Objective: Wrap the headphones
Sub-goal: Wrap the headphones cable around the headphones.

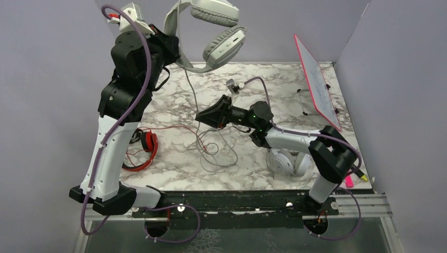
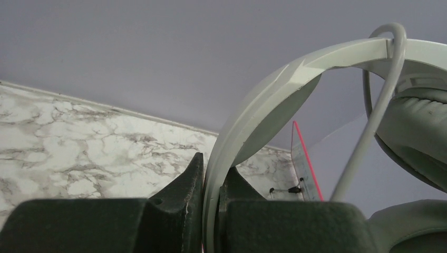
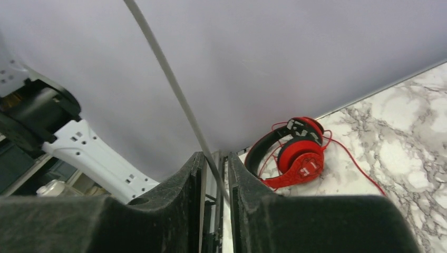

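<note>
ok so here's where it's at: the left gripper [image 1: 174,50] is way up in the air near the back wall, pinching the headband [image 2: 248,116] of the light grey headset [image 1: 220,32]. In the left wrist view the jaws are pressed tight on either side of the band. The headset hangs off to the right of the gripper, well above the marble table [image 1: 295,79], and from the top camera 1 ear cup sits over the other. Its thin grey cable [image 1: 193,92] drops down from the headset to the table and ends in a loose, messy tangle of loops around the middle.

The right gripper [image 1: 202,117] is well up over the middle of the table, pointing left, right at that hanging cable. On the right wrist cam the cable runs down into the slot between the 2 fingers [image 3: 168,211]. The jaws are a little apart and the gap is wider than the cable, so it's sitting in there loose, not squeezed.

The other 2: the red-and-black headset [image 1: 148,142] lies on the table at the left, tucked beside the left arm, with its red cable [image 1: 179,127] trailing toward the grey tangle. The white-silver headset [image 1: 284,161] lies near the front right, partly under the right arm's forearm. A board with a red edge [image 1: 319,81] leans at the back right
</note>
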Tool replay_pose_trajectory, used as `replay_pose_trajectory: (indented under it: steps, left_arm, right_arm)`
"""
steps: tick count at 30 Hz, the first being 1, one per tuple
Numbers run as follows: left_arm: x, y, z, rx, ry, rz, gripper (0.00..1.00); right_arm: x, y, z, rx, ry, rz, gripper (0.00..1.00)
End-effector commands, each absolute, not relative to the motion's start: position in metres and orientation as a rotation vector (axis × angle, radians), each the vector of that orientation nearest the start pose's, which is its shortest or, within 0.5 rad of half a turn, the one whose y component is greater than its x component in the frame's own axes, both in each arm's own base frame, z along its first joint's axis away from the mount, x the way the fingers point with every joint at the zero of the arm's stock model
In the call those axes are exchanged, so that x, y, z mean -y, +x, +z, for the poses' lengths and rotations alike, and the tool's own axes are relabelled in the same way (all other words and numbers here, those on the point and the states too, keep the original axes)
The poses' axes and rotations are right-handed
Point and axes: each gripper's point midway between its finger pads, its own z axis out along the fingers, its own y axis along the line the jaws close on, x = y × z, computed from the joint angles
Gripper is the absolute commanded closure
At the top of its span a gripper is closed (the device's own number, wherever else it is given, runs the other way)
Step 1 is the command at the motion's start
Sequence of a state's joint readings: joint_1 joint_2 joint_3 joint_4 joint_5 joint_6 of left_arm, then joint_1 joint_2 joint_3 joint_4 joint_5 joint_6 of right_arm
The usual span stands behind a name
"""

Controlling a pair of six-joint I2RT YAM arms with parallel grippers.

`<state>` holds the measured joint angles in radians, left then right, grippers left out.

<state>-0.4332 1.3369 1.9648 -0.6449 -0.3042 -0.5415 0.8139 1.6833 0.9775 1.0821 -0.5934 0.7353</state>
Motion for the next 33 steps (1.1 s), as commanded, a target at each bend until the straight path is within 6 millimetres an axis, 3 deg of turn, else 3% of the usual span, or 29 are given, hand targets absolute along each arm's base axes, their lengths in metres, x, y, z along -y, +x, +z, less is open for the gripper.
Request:
replay_pose_trajectory:
  steps: [1,6,11,17,22,25,30,33]
  left_arm:
    - [0.116,0.319,0.595,-1.37,-0.363,-0.655,1.0]
    - [0.115,0.316,0.602,-1.358,-0.361,-0.661,1.0]
    - [0.117,0.318,0.605,-1.36,-0.35,-0.665,1.0]
    - [0.114,0.325,0.599,-1.383,-0.356,-0.61,1.0]
    - [0.114,0.329,0.592,-1.404,-0.351,-0.587,1.0]
    - [0.114,0.33,0.59,-1.408,-0.352,-0.584,1.0]
    - [0.115,0.331,0.586,-1.418,-0.356,-0.59,1.0]
    - [0.116,0.33,0.588,-1.415,-0.353,-0.598,1.0]
  right_arm:
    - [-0.441,0.257,0.321,-1.171,-0.647,1.582,0.72]
    - [-0.452,0.268,0.308,-1.159,-0.643,1.577,0.61]
    - [-0.472,0.267,0.301,-1.117,-0.728,1.637,0.49]
    - [-0.449,0.253,0.297,-1.117,-0.731,1.588,0.22]
    - [-0.411,0.261,0.282,-1.224,-0.706,1.501,0.18]
    - [-0.396,0.255,0.279,-1.213,-0.749,1.478,0.15]
    - [-0.413,0.219,0.284,-1.046,-0.939,1.56,0.12]
    - [-0.43,0.226,0.279,-1.044,-0.917,1.551,0.1]
